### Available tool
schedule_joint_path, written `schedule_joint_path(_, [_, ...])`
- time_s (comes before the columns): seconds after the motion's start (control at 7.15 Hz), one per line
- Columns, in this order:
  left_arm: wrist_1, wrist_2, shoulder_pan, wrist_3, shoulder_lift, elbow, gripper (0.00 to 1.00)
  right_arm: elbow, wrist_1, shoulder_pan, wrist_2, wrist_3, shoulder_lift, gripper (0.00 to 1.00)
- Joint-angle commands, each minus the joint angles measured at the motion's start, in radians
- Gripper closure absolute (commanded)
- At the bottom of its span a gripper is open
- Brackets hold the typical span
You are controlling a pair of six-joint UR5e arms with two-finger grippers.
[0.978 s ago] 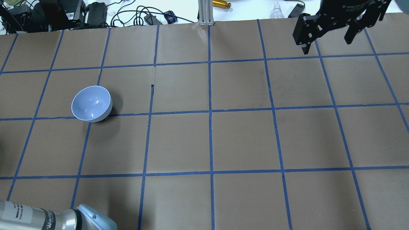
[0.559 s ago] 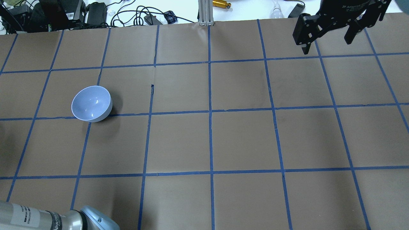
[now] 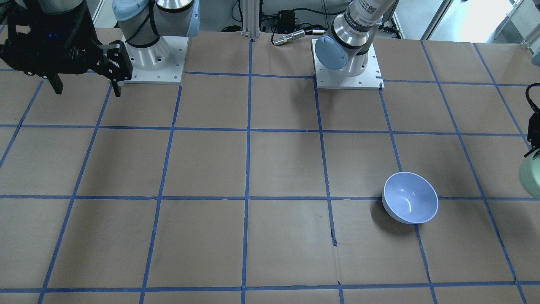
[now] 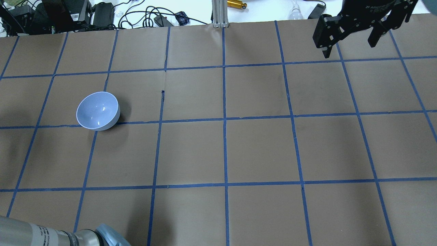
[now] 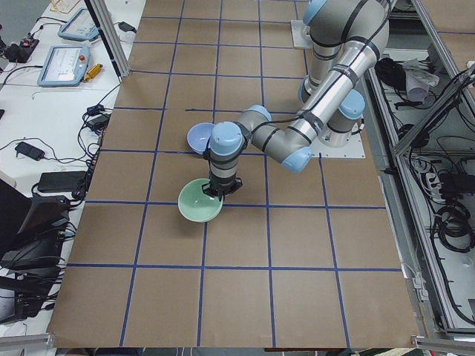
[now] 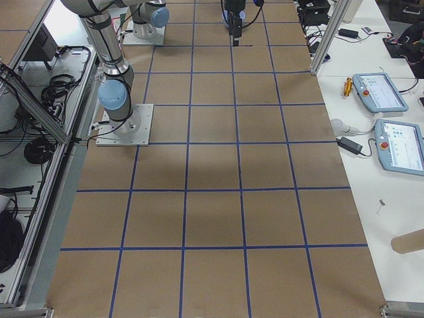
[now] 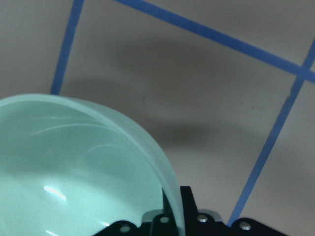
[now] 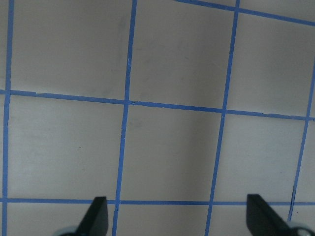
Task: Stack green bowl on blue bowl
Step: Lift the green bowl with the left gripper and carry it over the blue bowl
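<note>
Table: flat brown paper, matte, ruled into squares by blue tape.

Left gripper was clamped on the rim of the green bowl, one finger inside the wall and one outside. The bowl hung tilted towards the table's left end, and its shadow fell apart from it on the paper. In the front-facing view the frame's edge cut it off.

Blue bowl sat upright on the paper, its near edge over a tape crossing. It was apart from the green bowl, farther along the table.

Both bowls were round, glossy and thin-walled, with light streaks inside.

Right gripper hovered high over the right half of the table, its black fingers spread wide, nothing between them. A broad run of paper lay between it and the blue bowl.
</note>
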Motion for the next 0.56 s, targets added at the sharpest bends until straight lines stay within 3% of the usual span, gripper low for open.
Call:
schedule_joint_path(0.0, [-0.042,-0.019,-0.186,-0.196,0.063,-0.004,1.0,0.0,0.0,0.0,0.0,0.0,0.0,0.0])
schedule_joint_path(0.42, [-0.107,-0.009,-0.408,-0.518,0.107,-0.068,1.0,0.0,0.0,0.0,0.0,0.0,0.0,0.0])
